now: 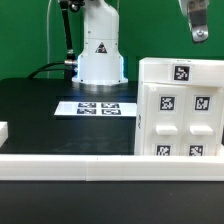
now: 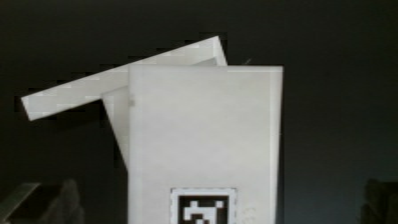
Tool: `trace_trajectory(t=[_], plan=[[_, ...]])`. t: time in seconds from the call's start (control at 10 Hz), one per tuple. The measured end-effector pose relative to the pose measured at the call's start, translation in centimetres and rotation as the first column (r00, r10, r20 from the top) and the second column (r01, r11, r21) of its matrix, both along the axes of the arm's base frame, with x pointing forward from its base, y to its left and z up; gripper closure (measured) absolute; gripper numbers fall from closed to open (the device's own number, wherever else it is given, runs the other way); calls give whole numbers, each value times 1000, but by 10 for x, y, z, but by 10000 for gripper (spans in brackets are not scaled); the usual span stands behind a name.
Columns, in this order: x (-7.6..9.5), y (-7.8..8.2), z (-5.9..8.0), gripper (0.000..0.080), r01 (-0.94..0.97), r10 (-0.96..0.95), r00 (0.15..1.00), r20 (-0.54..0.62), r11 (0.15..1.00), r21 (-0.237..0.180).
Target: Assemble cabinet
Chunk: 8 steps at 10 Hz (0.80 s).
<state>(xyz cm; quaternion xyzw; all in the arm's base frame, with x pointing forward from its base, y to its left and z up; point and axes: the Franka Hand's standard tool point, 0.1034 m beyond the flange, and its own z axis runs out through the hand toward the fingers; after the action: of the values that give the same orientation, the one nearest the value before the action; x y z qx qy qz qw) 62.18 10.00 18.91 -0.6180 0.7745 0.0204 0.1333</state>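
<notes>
The cabinet (image 1: 180, 108) stands on the black table (image 1: 40, 110) at the exterior view's right, close behind the low white rail (image 1: 70, 164) along the front edge, its tagged faces turned to the camera. In the wrist view white pieces lie tilted below its top. The gripper (image 1: 200, 22) hangs high above it, apart from it; the jaws stand fully open. The marker board (image 1: 98, 108) lies flat before the robot base (image 1: 100, 50)
</notes>
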Motion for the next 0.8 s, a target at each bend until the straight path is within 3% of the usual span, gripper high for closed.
trace_trajectory(t=[0.2, 0.3, 0.5, 0.8], plan=[[-5, 4, -7, 2, -90, 89, 995, -37, 996, -14], [-4, 5, -6, 2, -329, 326, 944, -46, 941, -74], [1, 6, -2, 2, -620, 622, 782, -27, 774, -127], [3, 5, -1, 2, -821, 832, 554, -15, 544, -170]])
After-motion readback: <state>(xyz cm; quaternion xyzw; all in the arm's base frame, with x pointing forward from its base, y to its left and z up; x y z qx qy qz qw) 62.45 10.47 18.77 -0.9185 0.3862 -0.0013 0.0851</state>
